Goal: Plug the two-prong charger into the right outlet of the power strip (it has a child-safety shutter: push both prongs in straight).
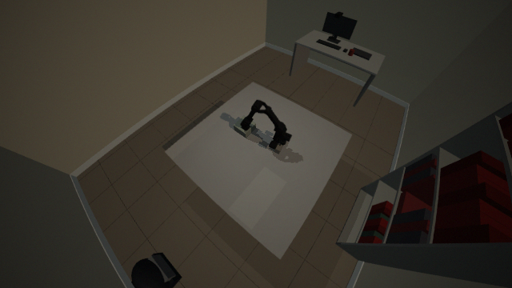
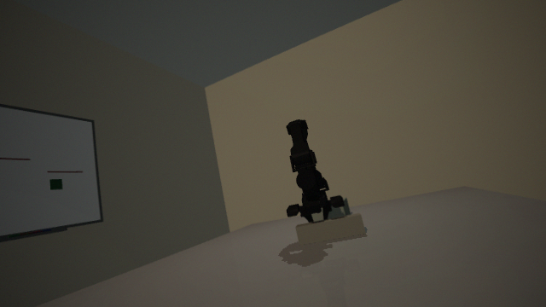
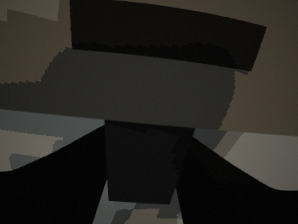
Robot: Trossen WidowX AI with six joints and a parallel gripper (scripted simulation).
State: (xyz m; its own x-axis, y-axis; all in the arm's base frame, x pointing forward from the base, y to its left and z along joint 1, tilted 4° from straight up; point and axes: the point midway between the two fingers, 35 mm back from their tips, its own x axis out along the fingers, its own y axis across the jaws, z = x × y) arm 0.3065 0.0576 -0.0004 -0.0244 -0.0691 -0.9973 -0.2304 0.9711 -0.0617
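Fingers (image 2: pixel 308 216) of the gripper (image 1: pixel 276 146) (image 2: pixel 318 219) (image 3: pixel 149 142) are clamped on the dark charger (image 3: pixel 147 167), one against each side of its body. Holding it by the sides probably leaves the prong end free for the outlet and helps keep the body from turning under a push. The prongs themselves cannot be made out.

Just beyond the charger's far end lies the beige block (image 2: pixel 330 229) (image 3: pixel 267 95), which I take to be the power strip, with a long dark panel (image 3: pixel 160 35) on the face seen from the wrist. Whether the charger touches that face, I cannot tell. Keeping the approach square seems important, since a tilt could load one prong first and leave the shutter closed.

Farther out, the arm (image 1: pixel 261 107) (image 2: pixel 304 159) arches over and brings the gripper down at the block, likely so the push can come from above.

The wrist view alone shows the charger plainly, along with the dark panel. The exterior view gives the block's long side and the gripper's height over it, but not the charger. The top view adds the arm's full arch and the desk (image 1: pixel 340 50), while the grasp is lost in darkness.
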